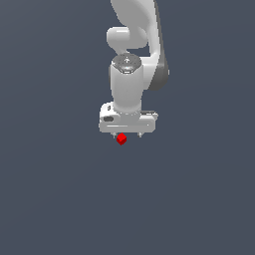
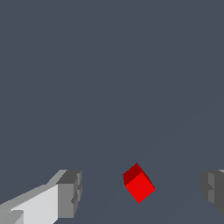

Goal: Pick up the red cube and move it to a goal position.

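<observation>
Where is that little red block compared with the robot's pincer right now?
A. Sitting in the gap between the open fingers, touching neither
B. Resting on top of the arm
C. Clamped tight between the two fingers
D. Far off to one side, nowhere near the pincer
A. In the wrist view the red cube lies in the space between the two fingers of the pincer, with clear gaps on both sides.

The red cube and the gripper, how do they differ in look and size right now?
Colour: the red cube is bright red; the gripper is white with grey fingers. Size: in the exterior view the red cube is far smaller than the gripper. Pose: the red cube sits turned at an angle between the open, spread fingers, touching neither. Both are plain and blocky.
</observation>
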Tool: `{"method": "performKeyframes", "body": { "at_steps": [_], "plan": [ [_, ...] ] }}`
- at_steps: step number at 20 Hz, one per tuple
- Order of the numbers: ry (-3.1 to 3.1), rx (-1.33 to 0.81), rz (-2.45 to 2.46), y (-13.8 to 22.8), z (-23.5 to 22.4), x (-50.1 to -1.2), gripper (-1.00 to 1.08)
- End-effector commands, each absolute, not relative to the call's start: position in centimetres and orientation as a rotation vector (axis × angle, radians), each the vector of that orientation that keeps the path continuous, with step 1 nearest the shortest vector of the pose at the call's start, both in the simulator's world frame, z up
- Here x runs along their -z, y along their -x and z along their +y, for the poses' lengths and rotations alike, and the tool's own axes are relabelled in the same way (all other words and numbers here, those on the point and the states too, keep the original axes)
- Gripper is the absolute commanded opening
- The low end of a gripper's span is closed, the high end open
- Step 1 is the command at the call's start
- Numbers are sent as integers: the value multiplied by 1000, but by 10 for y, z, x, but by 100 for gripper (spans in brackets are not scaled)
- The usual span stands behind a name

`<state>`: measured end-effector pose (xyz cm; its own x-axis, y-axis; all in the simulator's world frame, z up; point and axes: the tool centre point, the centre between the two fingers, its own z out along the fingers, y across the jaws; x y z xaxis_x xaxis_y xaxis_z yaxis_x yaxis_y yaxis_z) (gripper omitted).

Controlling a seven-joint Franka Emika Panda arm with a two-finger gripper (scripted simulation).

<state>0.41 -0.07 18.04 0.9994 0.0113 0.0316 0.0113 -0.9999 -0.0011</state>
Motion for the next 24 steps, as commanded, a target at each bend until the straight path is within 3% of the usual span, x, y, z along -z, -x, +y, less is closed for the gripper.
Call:
{"method": "performKeyframes", "body": {
  "at_steps": [1, 12, 24],
  "plan": [
    [3140, 50, -18, -4, -1, -180, 100],
    [3136, 44, -148, 8, -1, -161, 100],
    [3088, 25, -563, 45, -8, -98, 100]
  ]
}}
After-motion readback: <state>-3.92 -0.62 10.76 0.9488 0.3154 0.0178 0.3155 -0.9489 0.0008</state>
